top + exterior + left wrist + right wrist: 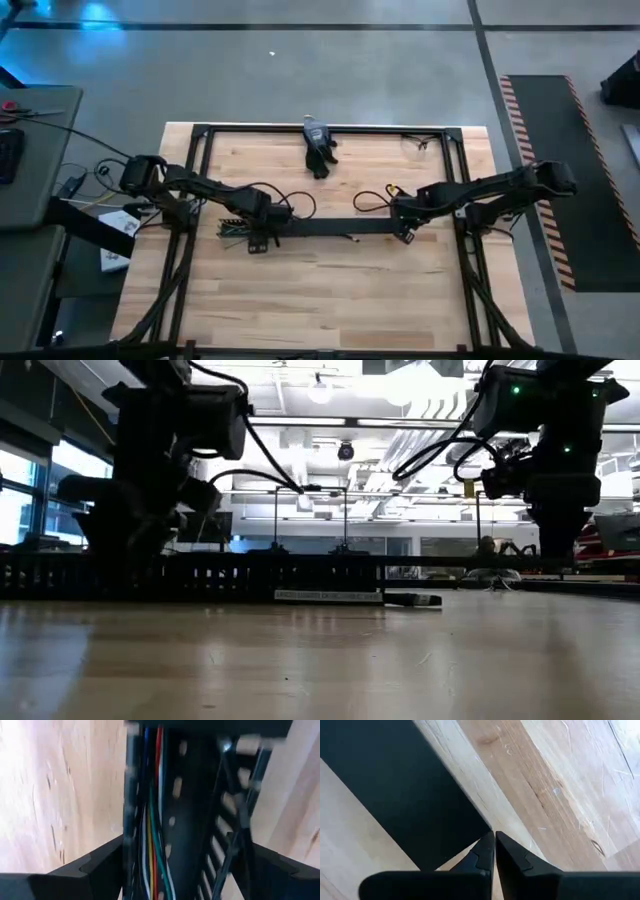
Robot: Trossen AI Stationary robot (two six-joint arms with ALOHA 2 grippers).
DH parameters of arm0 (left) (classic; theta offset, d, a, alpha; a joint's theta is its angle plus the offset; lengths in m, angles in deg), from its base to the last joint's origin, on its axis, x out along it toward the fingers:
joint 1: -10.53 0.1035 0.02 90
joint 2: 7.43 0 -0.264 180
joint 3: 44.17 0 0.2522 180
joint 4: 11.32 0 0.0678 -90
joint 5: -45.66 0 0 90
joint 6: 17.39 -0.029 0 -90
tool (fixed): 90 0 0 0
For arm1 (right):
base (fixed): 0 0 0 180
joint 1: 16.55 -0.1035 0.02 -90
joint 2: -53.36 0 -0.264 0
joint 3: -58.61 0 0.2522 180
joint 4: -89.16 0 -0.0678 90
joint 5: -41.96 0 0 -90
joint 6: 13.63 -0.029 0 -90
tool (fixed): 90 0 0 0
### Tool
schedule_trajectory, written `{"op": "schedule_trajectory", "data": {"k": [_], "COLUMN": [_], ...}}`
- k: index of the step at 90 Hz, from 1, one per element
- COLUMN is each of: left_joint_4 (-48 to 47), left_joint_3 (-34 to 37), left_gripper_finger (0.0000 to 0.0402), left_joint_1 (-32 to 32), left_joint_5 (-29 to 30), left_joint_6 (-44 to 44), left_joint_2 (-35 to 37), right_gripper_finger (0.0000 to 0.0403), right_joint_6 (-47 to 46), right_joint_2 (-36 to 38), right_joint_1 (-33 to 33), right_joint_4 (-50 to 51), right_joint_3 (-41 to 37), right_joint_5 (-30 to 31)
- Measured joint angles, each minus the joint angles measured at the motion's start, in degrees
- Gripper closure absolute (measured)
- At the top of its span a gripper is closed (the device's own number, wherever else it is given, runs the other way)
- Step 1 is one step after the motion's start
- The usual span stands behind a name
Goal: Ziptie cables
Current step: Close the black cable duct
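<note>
**Wires lie in the slotted duct under the left gripper**

The long black duct (330, 227) lies across the middle of the wooden table (330, 300), running between the two arms. In the left wrist view its comb-edged wall (235, 815) shows beside a dark channel, and the cables (152, 835) run lengthwise inside that channel: red, blue, green, yellow and white strands side by side, packed against one wall. From above, a few thin loose wire ends spread on the wood just beside the left end of the duct.

The left gripper (262, 232) is low over that left end, and its two dark fingers (85, 870) stand apart, one on each side of the duct and the wires, with the duct between them. Whether they touch it cannot be told.

The right gripper (494, 851) is at the other end of the duct, its fingertips pressed together with nothing visible between them, pointing down at the corner of a flat black strip (395, 790) that lies on the wood.

At the far edge of the table, well apart from both arms, lies a dark work glove with a grey-blue cuff (318, 145). A loop of the arm's own cable hangs above the wood near the right gripper. In the low view the duct's slotted side (200, 578) spans the table, with a flat labelled piece (330, 596) in front of it.
</note>
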Motion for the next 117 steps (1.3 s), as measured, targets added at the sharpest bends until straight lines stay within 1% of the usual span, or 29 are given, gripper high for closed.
{"op": "schedule_trajectory", "data": {"k": [24, 53, 72, 89, 107, 117], "left_joint_4": [4.91, 6.96, 8.15, 8.28, 8.30, 8.73], "left_joint_3": [0.00, 0.00, 0.00, 0.00, 0.00, 0.00], "left_gripper_finger": [0.0124, 0.0158, 0.0161, 0.0161, 0.0161, 0.0161], "left_joint_1": [0.00, 0.00, 0.00, -0.02, -0.02, -0.02], "left_joint_5": [0.30, 0.21, -0.23, -0.25, -0.25, -0.27], "left_joint_6": [-0.06, -0.02, -0.01, -0.01, -0.02, -0.06], "left_joint_2": [0.00, 0.00, 0.00, 0.00, 0.00, 0.00], "right_gripper_finger": [0.0403, 0.0403, 0.0403, 0.0403, 0.0403, 0.0403], "right_joint_6": [0.00, 0.00, -0.15, -0.55, -5.30, -6.05], "right_joint_2": [0.00, 0.00, 0.50, 3.09, 4.94, 4.90], "right_joint_1": [0.00, 0.00, 0.00, 0.00, 0.00, 0.01], "right_joint_4": [0.15, 2.02, 4.42, 5.57, 9.97, 8.58], "right_joint_3": [0.00, 0.00, 0.00, 0.00, -0.07, -2.09], "right_joint_5": [0.00, -0.04, -0.11, -0.17, 0.02, 0.19]}}
